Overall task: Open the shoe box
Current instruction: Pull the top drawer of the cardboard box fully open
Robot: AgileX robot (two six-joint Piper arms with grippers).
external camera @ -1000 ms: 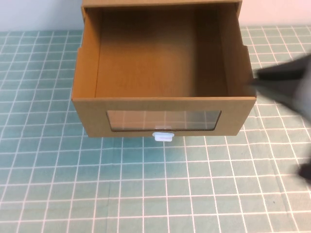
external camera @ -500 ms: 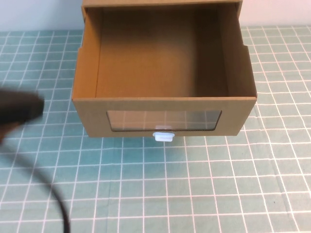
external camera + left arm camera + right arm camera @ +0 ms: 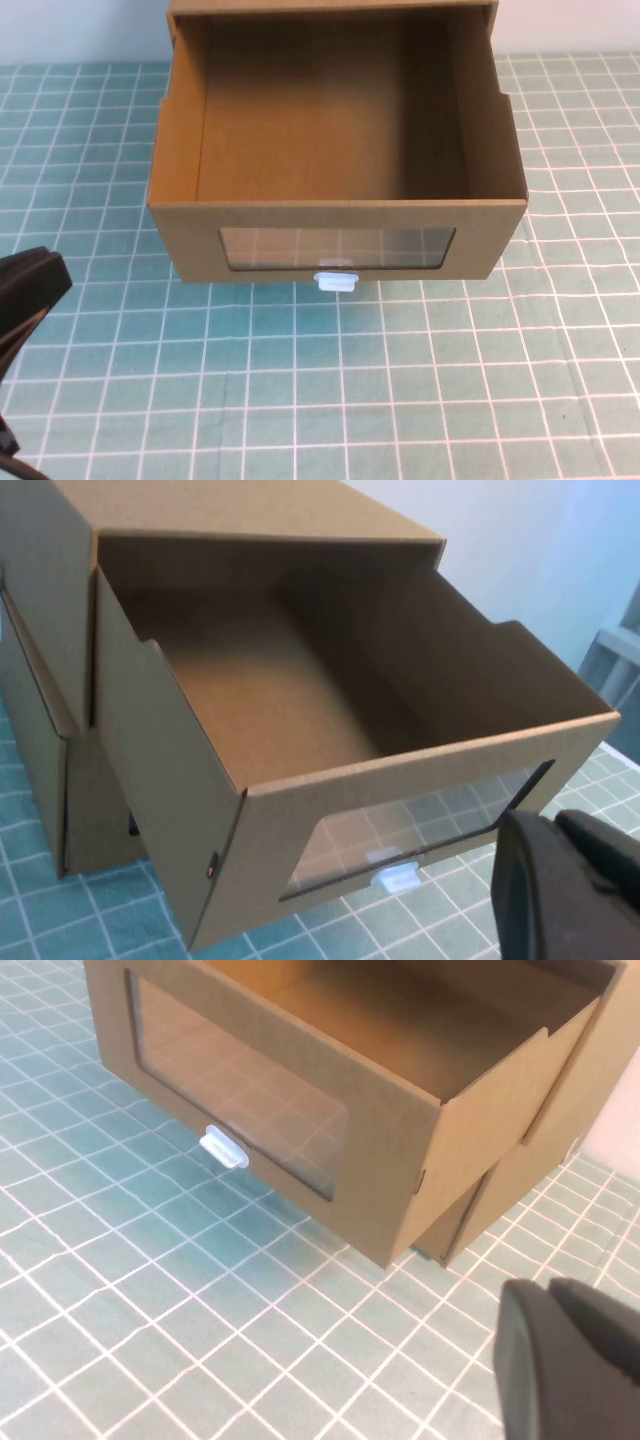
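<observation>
Right end effector (image 3: 565, 1355) closed, empty, over the tabletop (image 3: 400, 400), apart from the shoe box (image 3: 330, 8). Left end effector (image 3: 30, 290) low at my high view's left edge, clear of the box; can't tell its state. Box sits mid-tabletop, far side, drawer (image 3: 190, 235) pulled out, white tab (image 3: 336, 281) facing me.

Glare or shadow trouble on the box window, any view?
High view: mat grid shows in the window, no hot glare; left end effector dark at lower left. Left wrist view: drawer inside shaded. Right wrist view: shut right end effector dark over the mat.
</observation>
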